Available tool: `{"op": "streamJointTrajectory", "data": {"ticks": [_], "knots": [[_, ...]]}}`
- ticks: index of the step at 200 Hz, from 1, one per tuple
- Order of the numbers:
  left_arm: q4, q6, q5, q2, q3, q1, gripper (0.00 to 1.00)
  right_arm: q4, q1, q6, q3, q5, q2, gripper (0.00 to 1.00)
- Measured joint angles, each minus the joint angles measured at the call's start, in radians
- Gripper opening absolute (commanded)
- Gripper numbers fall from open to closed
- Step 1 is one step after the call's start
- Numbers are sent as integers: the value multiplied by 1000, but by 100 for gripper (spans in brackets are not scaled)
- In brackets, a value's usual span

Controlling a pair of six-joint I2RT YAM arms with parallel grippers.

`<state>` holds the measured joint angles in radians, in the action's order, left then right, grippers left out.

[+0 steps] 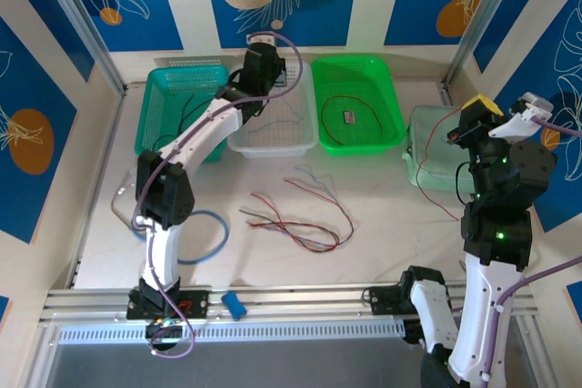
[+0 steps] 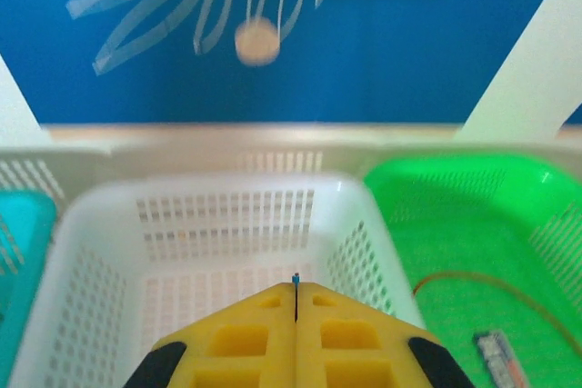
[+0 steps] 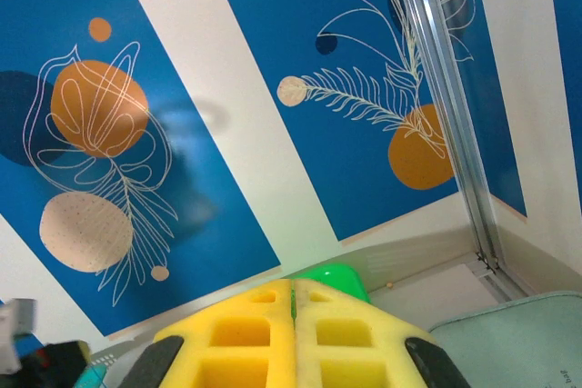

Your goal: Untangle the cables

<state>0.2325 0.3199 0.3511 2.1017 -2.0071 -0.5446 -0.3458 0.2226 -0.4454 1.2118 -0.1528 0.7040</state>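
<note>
Left end effector is seen closed over the white basket at the far middle of the counter. A blue speck is pinched at its tips and is judged to be a pale blue cable. Right end effector is raised at the right, shut, with a red cable between its fingers. Most cables, red, dark and pale, lie loosely crossed at the middle of the counter. An orange-red cable is laid in the green basket. A sorting drop into the white basket is judged to be in hand. Next, the grip would need to be released there, and a single strand lifted from the heap without others being dragged.
</note>
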Motion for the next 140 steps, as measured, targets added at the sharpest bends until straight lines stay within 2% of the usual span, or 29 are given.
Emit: {"op": "streamJointTrajectory", "data": {"ticks": [61,92,105,112,117,140], "knots": [[367,65,-123,341,-286,11,0,0,-8,3,0,0,-1,0],[476,88,-150,393,-317,21,0,0,-13,11,0,0,-1,0],[498,93,-150,393,-317,28,24,0,-13,11,0,0,-1,0],[502,98,-151,393,-317,32,43,0,-13,11,0,0,-1,0],[504,100,-153,393,-317,35,52,0,-13,11,0,0,-1,0],[513,98,-168,393,-317,45,63,-3,-13,11,4,0,0,0]]}}
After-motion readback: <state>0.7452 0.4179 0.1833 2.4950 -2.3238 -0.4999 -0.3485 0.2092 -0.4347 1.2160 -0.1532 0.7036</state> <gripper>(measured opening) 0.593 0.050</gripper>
